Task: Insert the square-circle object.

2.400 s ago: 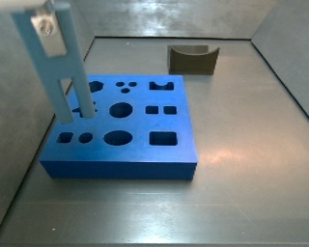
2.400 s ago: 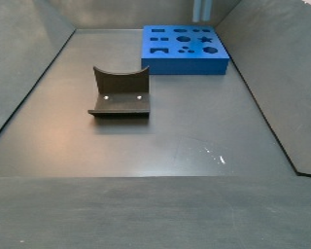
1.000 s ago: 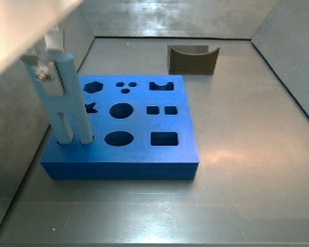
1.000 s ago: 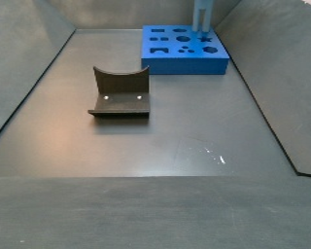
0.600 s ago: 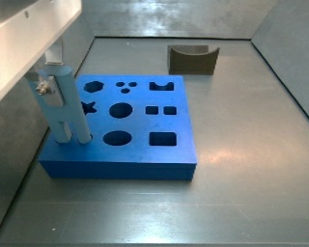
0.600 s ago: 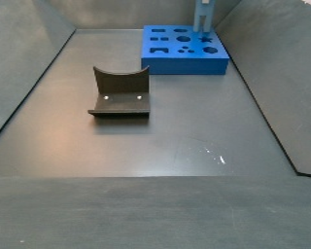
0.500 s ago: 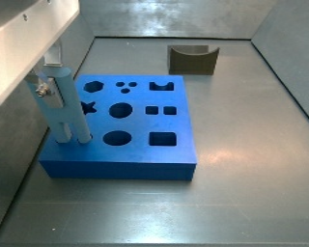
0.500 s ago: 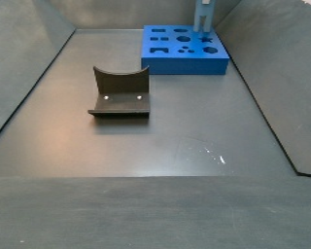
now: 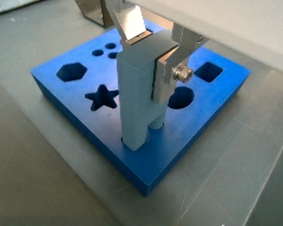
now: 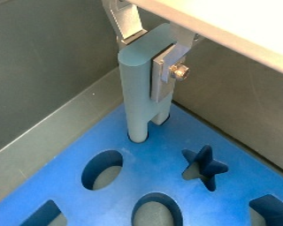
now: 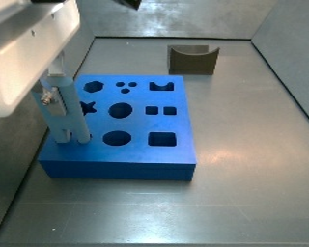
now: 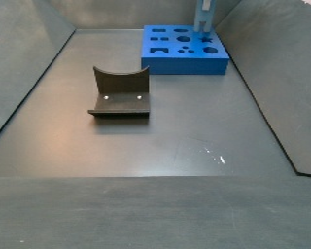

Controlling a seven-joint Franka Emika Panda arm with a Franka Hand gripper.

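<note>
Blue rectangular block with shaped cut-outs (image 11: 123, 125) on grey metal bench (image 11: 247, 193), end effector (image 9: 157, 53) above block's corner, clamped on tall pale-blue square-circle peg (image 9: 135, 97), peg upright, lower end seated in corner hole, dark L-shaped fixture (image 12: 120, 93) well apart.

A robotics test cell: bare grey metal walls (image 12: 28, 39) enclose a metal floor (image 12: 158, 156). Near the blue hole block (image 11: 125, 121) stands the fixture (image 12: 120, 92) (with the gripper (image 9: 156, 48) above that block).
</note>
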